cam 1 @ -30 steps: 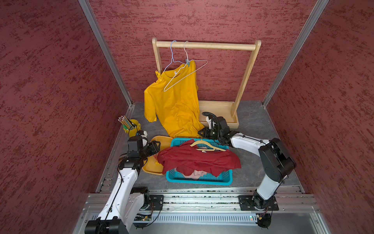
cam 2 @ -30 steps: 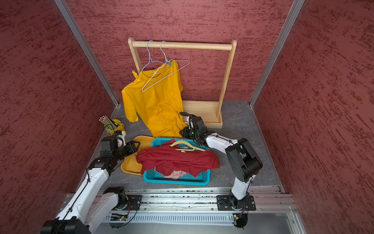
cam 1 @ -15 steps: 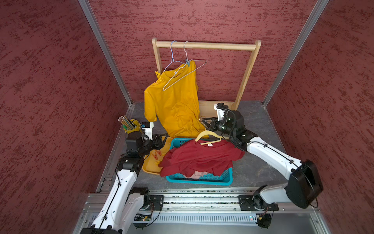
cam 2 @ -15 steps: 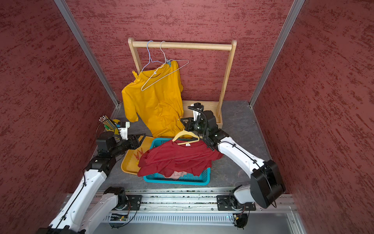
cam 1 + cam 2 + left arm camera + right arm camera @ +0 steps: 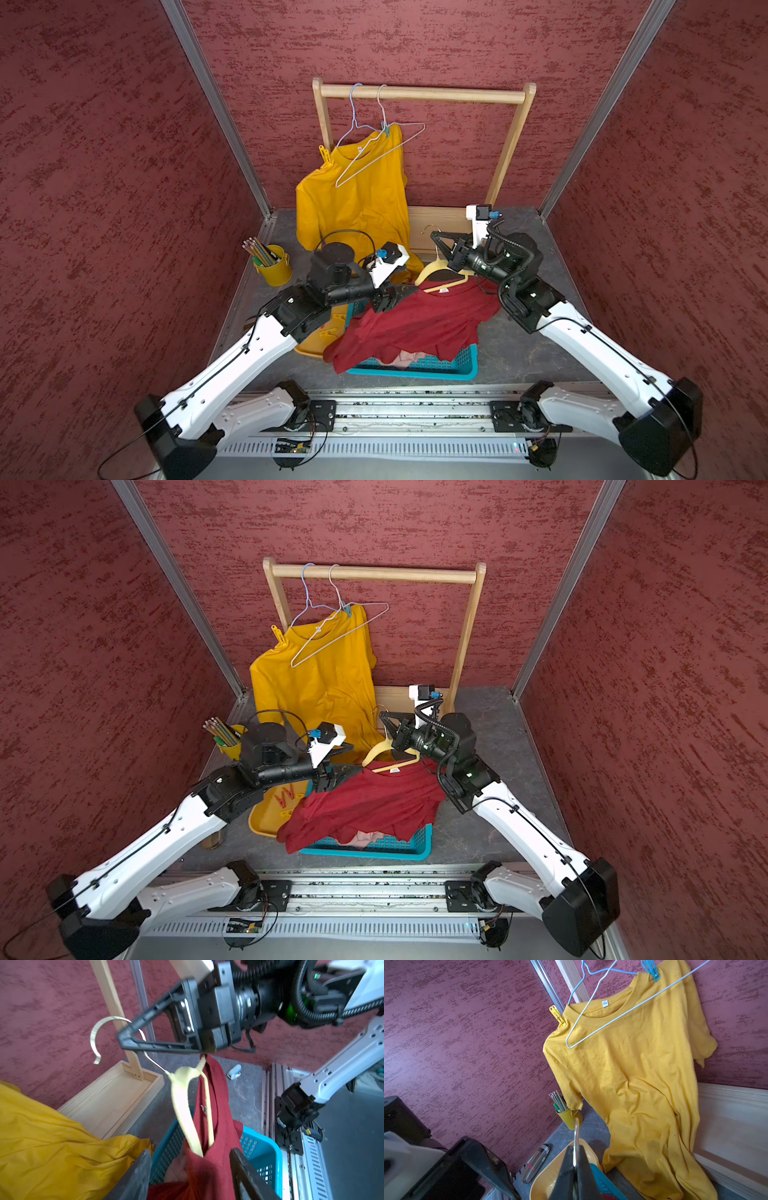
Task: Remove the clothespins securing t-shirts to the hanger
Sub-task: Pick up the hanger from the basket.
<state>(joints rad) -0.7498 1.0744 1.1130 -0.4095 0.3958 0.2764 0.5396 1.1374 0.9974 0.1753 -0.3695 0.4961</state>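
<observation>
My right gripper [image 5: 434, 237] is shut on the metal hook [image 5: 576, 1132] of a pale yellow hanger [image 5: 185, 1109], holding it up over the basket. The dark red t-shirt [image 5: 415, 324] hangs from that hanger. My left gripper [image 5: 190, 1159] is open, its fingers on either side of the red shirt's shoulder at the hanger's end. The mustard t-shirt [image 5: 357, 199] hangs on a wire hanger on the rack, pinned by a yellow clothespin [image 5: 558, 1016] and a light blue clothespin [image 5: 651, 969]. A pale pink t-shirt [image 5: 409, 357] lies under the red one.
A blue basket [image 5: 415, 368] holds the shirts' lower parts. Beside it lies a yellow tray [image 5: 266, 816] with red clothespins [image 5: 286, 798]. A yellow pencil cup [image 5: 272, 266] stands at the left wall. The wooden rack [image 5: 419, 93] stands at the back, with a small white object [image 5: 234, 1072] on the floor.
My right arm has lifted the pale hanger and red shirt higher above the basket. My left arm has swung from the tray to the red shirt's shoulder, jaws slightly wider.
</observation>
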